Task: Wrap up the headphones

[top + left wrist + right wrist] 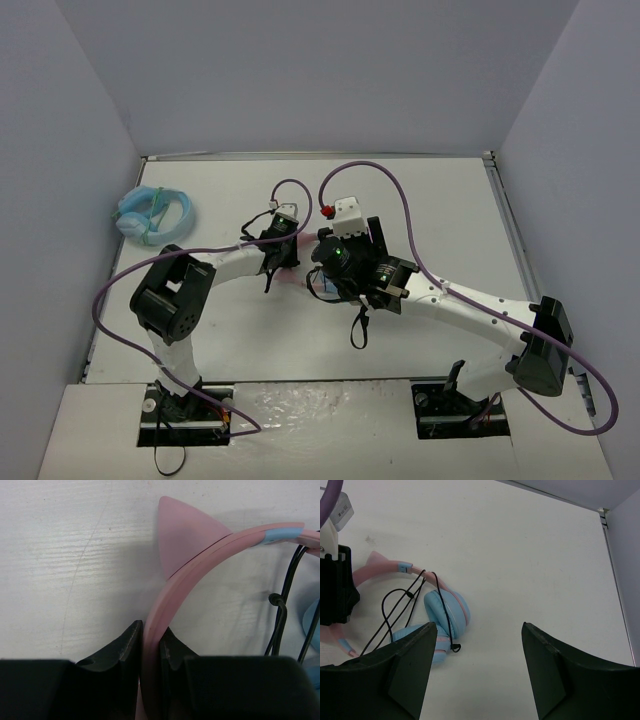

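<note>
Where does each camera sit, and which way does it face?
Top external: above and behind the bases, looking down at the table; left arm and right arm show.
Left wrist: on that arm, facing along the left gripper, shut on the pink headband.
Right wrist: looking down past the open right gripper at the headphones.
Shared: both wrist views show the pink headband and black cable.
</note>
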